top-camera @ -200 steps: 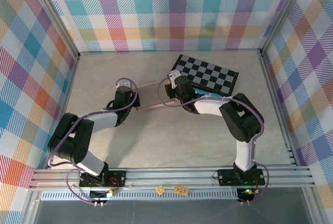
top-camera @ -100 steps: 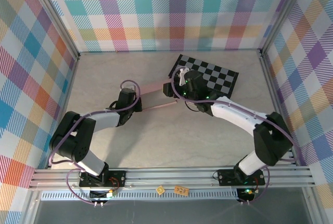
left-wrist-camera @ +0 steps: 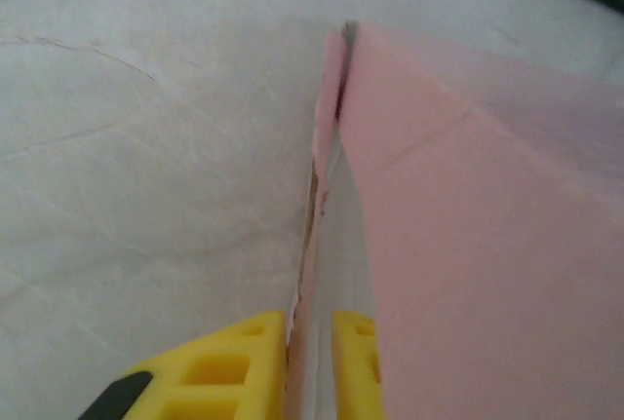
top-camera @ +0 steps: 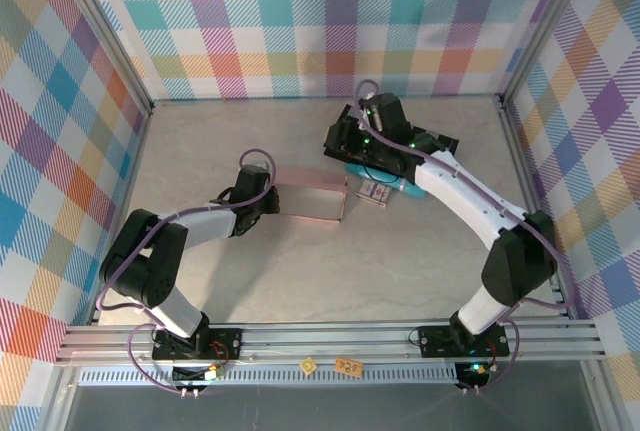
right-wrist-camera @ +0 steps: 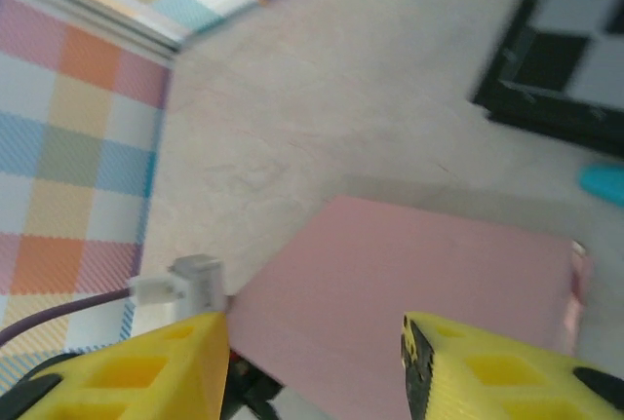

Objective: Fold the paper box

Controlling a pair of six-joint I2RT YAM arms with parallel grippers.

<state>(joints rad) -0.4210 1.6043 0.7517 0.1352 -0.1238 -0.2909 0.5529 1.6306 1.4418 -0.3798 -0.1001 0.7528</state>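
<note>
R tool [right-wrist-camera: 314, 327] has withdrawn from paper box [top-camera: 312, 201], jaws wide, empty; L tool [left-wrist-camera: 310, 321], slightly parted astride one wall, risks letting it sag flat w/o support.

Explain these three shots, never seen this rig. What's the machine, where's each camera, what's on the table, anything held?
Two small robot arms, bolted at the near edge of a table, each end in a two-finger gripper with yellow fingers. The wide picture looks down from above and behind them: left arm on the left, right arm on the right. The other two come from a camera on each wrist, looking past its own fingers. On the table: a pink paper box, a checkered board and a small printed card pack. The left gripper has a thin flap of the box between its jaws, close together; whether they pinch it, I cannot tell. The right gripper is open and empty, raised clear of the box.
</note>
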